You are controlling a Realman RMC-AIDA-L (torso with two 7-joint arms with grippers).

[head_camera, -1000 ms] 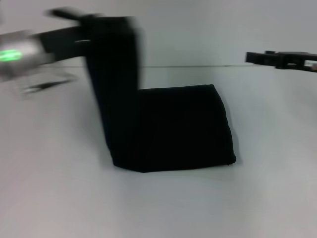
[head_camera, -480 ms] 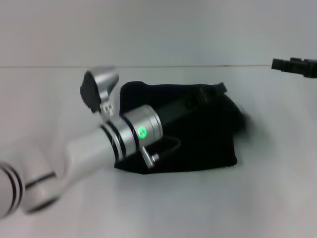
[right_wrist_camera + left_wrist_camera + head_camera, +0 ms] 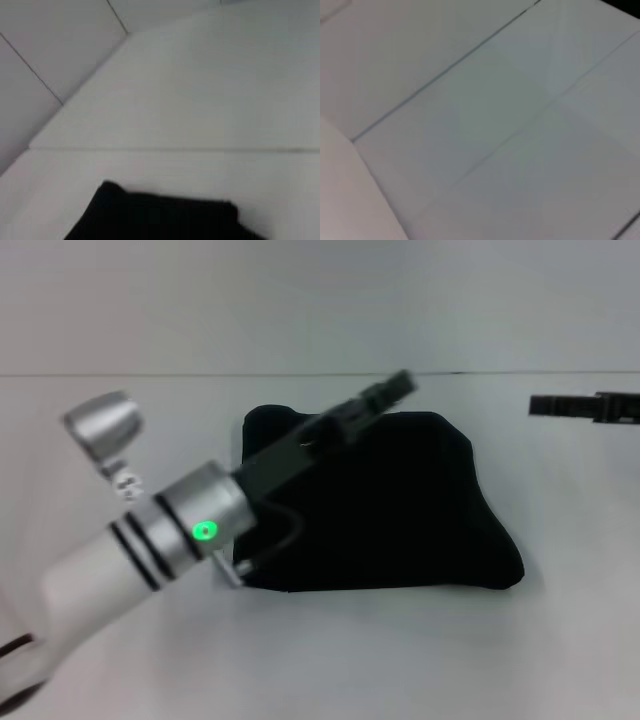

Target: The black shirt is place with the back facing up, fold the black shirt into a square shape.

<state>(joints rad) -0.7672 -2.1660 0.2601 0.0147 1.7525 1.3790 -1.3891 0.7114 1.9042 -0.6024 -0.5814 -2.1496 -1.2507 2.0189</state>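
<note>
Black fabric is seen near the middle of the white table (image 3: 560, 660): the black shirt (image 3: 400, 510) lies there as a folded, roughly four-sided bundle, wider at the near edge than at the far edge. Its near edge is fairly straight, its near right corner bulges outward, and a rounded hump is formed at its far left corner. No lettering is visible on the exposed side.

The left arm (image 3: 150, 540) is extended diagonally from the near left over the shirt. The left gripper (image 3: 392, 388) is located at the far edge of the bundle, above the fabric and pointing toward the far right. Whether its jaws are parted or closed cannot be told, and no cloth is seen hanging from it. A green indicator light (image 3: 205, 531) is lit on the silver wrist ring.

The right gripper (image 3: 545, 405) is held at the right edge of the head view, well apart from the shirt and beyond its far right corner. The state of its jaws cannot be told either.

In the right wrist view, the far edge of the shirt (image 3: 165, 215) is shown against the table. In the left wrist view, only pale panelled surfaces crossed by thin seams are shown.
</note>
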